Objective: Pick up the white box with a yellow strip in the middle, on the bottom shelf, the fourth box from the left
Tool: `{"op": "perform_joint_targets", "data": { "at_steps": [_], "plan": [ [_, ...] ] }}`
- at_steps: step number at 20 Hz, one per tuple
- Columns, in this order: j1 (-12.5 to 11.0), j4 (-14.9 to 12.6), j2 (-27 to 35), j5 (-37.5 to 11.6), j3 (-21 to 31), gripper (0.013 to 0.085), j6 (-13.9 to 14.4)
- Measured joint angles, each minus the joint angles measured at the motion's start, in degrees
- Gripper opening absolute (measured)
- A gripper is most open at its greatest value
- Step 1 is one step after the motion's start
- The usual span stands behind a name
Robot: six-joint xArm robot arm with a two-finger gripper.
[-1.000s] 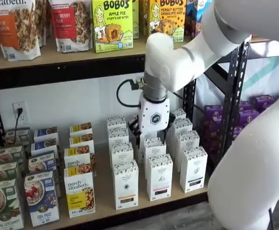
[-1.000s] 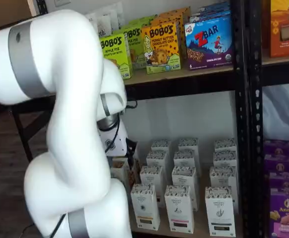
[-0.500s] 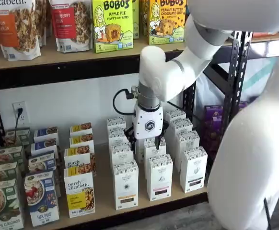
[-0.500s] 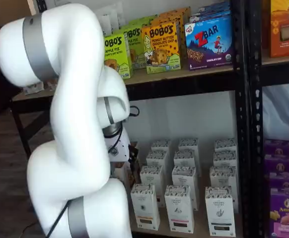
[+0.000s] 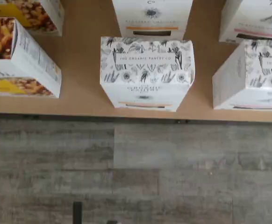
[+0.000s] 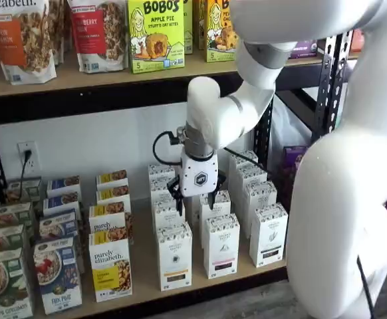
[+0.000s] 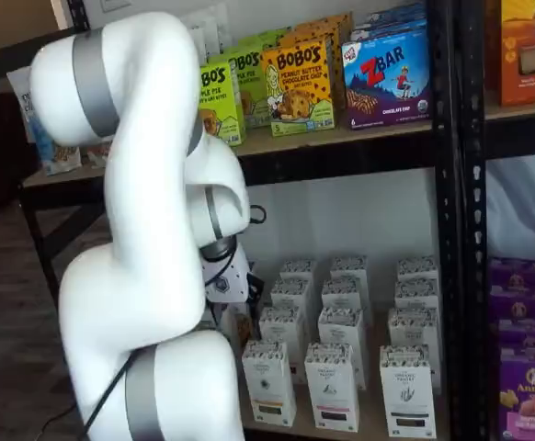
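The white box [image 6: 175, 256] stands at the front of the bottom shelf [image 6: 143, 269], first in the leftmost column of white cartons, with a yellow band low on its front. It also shows in a shelf view [image 7: 269, 381]. In the wrist view it [image 5: 146, 70] is seen from above, its speckled top near the board's [image 5: 82, 56] front edge. My gripper [image 6: 193, 201] hangs above the cartons one or two rows behind that box, slightly to its right. A gap shows between the black fingers [image 6: 174, 199] and nothing is in them. In a shelf view the arm hides part of the gripper [image 7: 240, 287].
Cartons with a pink band [image 6: 221, 244] and a dark band [image 6: 268, 234] stand right of the white box. "purely elizabeth" boxes [image 6: 110, 269] stand to its left. A black upright [image 6: 326, 86] and purple boxes [image 7: 529, 386] are at the right. Bobo's boxes [image 6: 155, 33] stand on the upper shelf.
My gripper has moved left and a little lower, from over the middle column of white cartons toward the column with the yellow-band box. The boxes have not moved.
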Motion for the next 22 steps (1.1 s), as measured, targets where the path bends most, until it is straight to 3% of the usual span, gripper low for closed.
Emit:
{"op": "perform_joint_targets", "data": {
  "at_steps": [8, 10, 14, 22],
  "plan": [
    [-1.2, -0.9, 10.4, -4.4, -6.0, 0.0850, -0.3],
    [-1.5, -2.8, 13.3, -5.6, -7.8, 0.0850, 1.2],
    [-1.5, -1.4, 16.9, -7.4, -9.7, 0.0850, -0.1],
    [-1.7, -2.2, 22.7, -9.4, -13.6, 0.0850, 0.6]
  ]
}}
